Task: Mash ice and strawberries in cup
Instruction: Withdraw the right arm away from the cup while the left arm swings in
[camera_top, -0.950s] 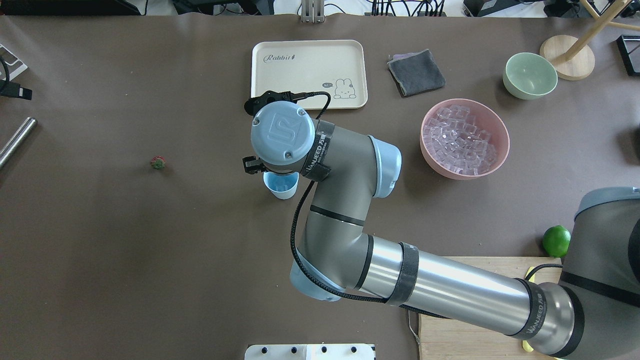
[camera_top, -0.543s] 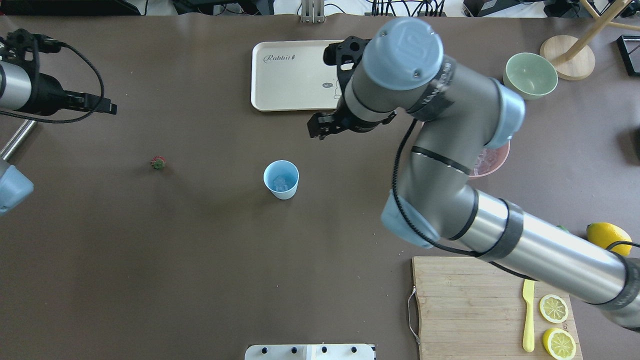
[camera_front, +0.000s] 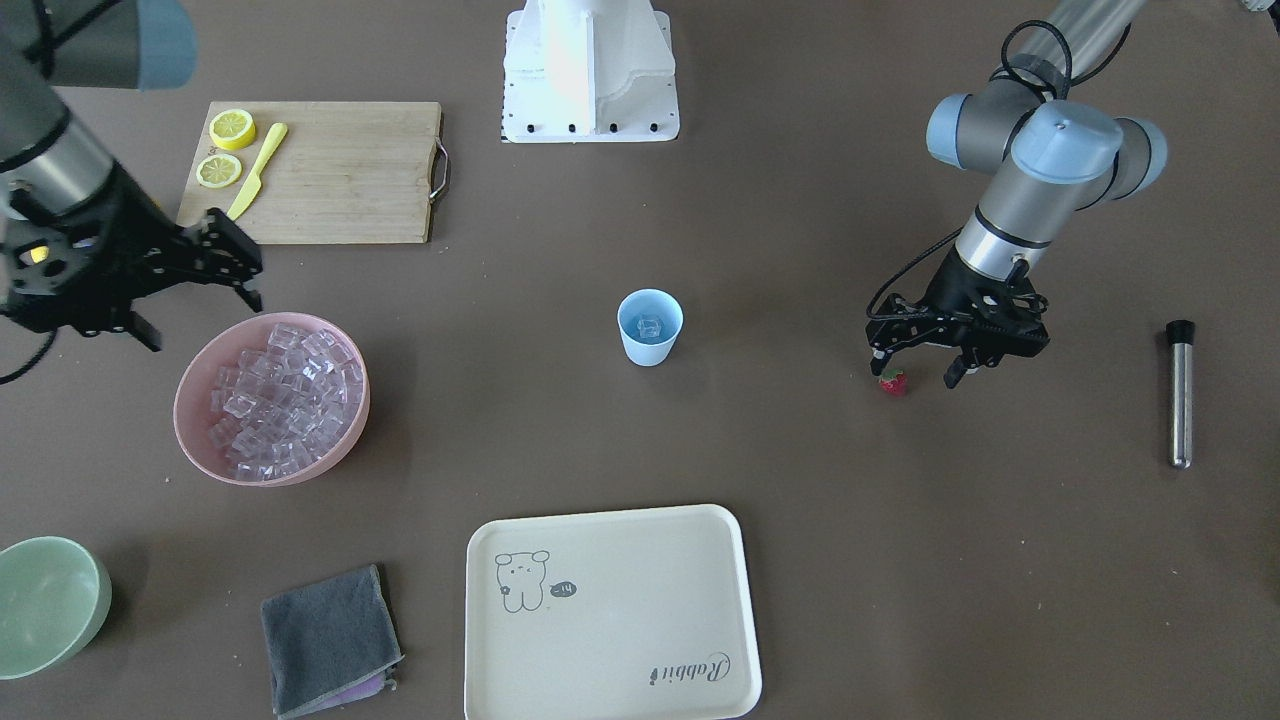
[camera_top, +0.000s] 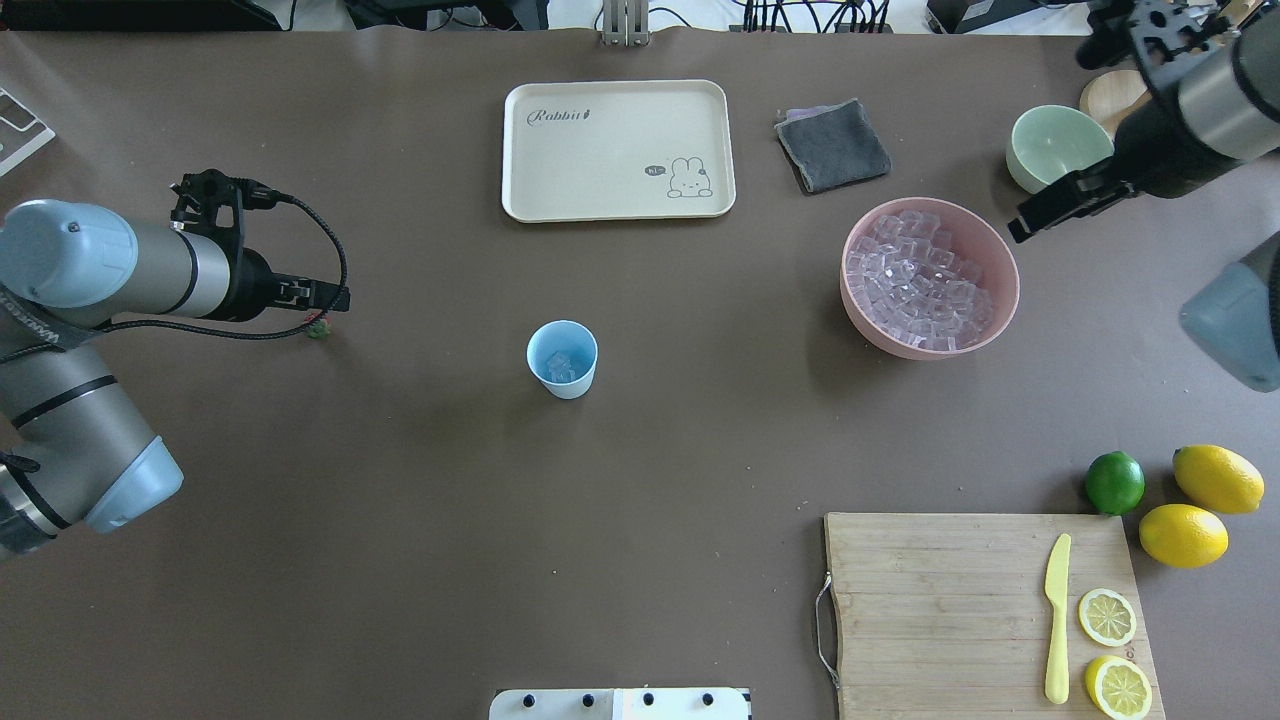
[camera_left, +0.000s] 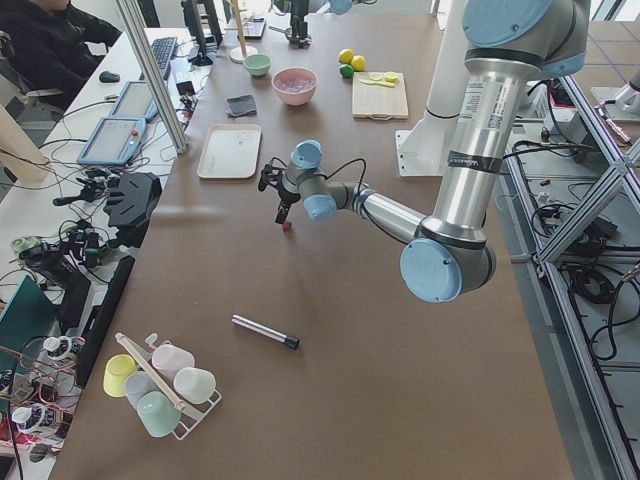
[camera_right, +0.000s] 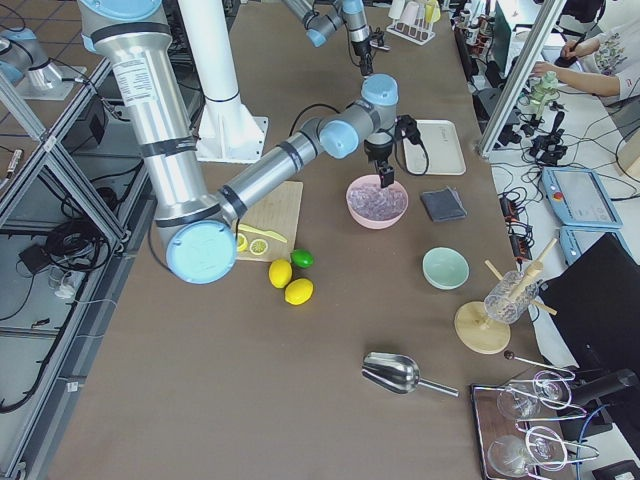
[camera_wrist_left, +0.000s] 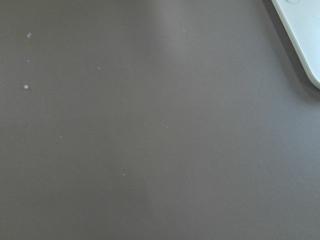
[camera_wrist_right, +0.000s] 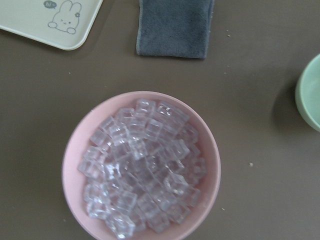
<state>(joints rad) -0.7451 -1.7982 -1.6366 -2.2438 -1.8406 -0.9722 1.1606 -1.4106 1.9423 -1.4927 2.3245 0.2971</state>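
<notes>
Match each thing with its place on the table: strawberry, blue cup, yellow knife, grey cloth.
1 strawberry
2 blue cup
3 yellow knife
4 grey cloth

A on the wooden cutting board
B between the rabbit tray and the pale green bowl
C right by the left gripper
D mid-table, with ice inside

Pairs: 1-C, 2-D, 3-A, 4-B.

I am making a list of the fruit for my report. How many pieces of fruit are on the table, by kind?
whole lemons: 2
cut lemon pieces: 2
lime: 1
strawberry: 1
total: 6
</notes>
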